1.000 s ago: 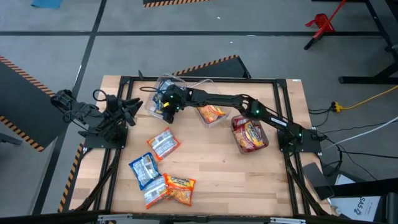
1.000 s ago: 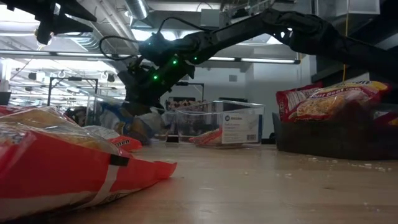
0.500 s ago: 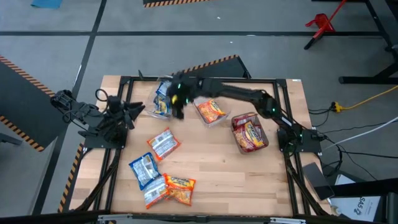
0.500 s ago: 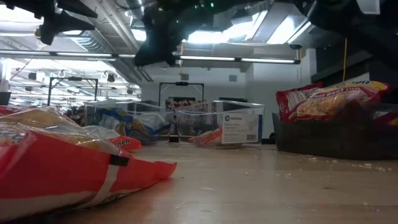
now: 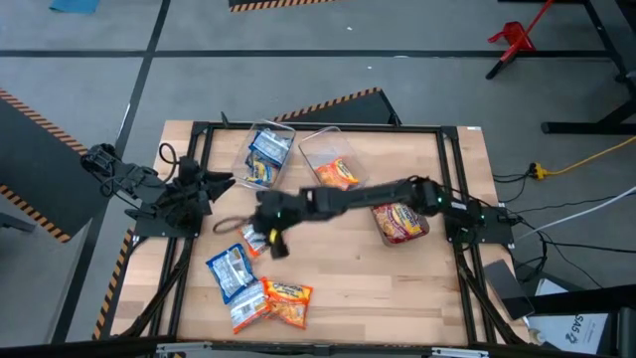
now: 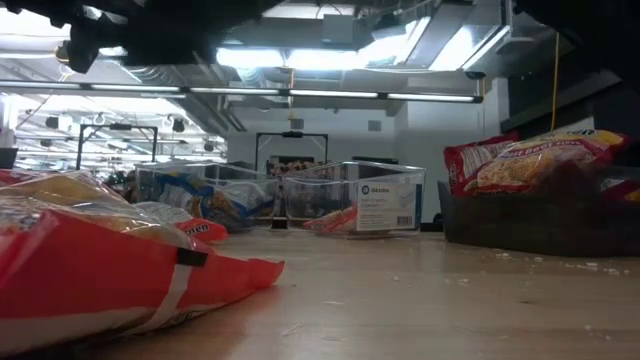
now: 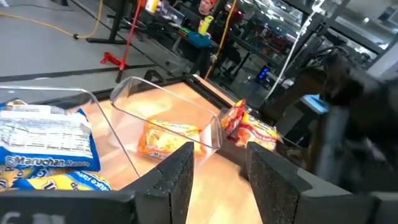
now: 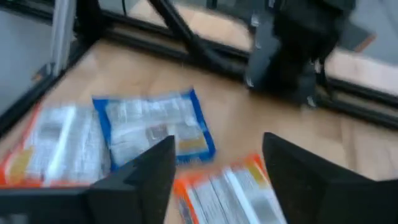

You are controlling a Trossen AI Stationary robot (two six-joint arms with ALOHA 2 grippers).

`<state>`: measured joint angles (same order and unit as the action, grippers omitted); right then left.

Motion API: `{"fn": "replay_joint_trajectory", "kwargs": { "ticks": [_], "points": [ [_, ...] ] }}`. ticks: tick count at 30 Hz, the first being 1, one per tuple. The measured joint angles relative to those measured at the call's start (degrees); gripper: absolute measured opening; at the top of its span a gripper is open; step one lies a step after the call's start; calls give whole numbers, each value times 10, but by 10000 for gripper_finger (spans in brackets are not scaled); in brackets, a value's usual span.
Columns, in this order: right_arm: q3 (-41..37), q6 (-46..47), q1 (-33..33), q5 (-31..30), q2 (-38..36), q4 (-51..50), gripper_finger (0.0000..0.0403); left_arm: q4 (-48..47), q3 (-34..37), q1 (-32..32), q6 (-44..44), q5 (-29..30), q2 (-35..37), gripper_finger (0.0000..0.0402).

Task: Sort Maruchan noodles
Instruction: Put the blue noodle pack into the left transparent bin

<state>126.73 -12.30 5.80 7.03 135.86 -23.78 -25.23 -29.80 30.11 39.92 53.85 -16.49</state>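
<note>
Several Maruchan packets lie flat on the table near its front left: a white-and-orange one (image 5: pixel 256 237), a blue one (image 5: pixel 231 270), a blue-and-orange one (image 5: pixel 248 304) and an orange one (image 5: pixel 288 298). My right gripper (image 5: pixel 270 241) hovers open and empty high above the white-and-orange packet. In the right wrist view (image 8: pixel 217 180) it looks down on a blue packet (image 8: pixel 152 130) and two orange-edged ones (image 8: pixel 50 149). My left gripper (image 5: pixel 217 185) waits open at the table's left, its fingers (image 7: pixel 177 180) facing the bins.
At the far side stand a clear bin with blue packets (image 5: pixel 266 157) and a clear bin with an orange packet (image 5: pixel 333 171). A dark bin with red packets (image 5: pixel 399 219) stands at the right. Bare wood lies between the loose packets and the dark bin.
My right gripper has risen from the clear bin of blue packets, then swung toward the table's near edge and down over the loose packets. The bin of blue packets, earlier covered by the arm, now shows in full.
</note>
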Motion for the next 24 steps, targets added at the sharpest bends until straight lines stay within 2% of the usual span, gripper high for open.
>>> {"fn": "replay_joint_trajectory", "kwargs": {
  "ticks": [3,6,14,19,24],
  "points": [
    [-8,47,21,-14,23,61,256,0,0,0,0,-10,0,141],
    [-8,74,40,-13,53,107,267,1,0,0,2,-15,0,141],
    [-9,117,84,-23,114,143,269,0,0,0,5,-9,0,141],
    [-8,137,89,-63,141,157,269,0,0,0,7,-9,0,141],
    [-8,178,88,-64,162,179,269,0,0,0,20,-9,0,141]
  ]
}}
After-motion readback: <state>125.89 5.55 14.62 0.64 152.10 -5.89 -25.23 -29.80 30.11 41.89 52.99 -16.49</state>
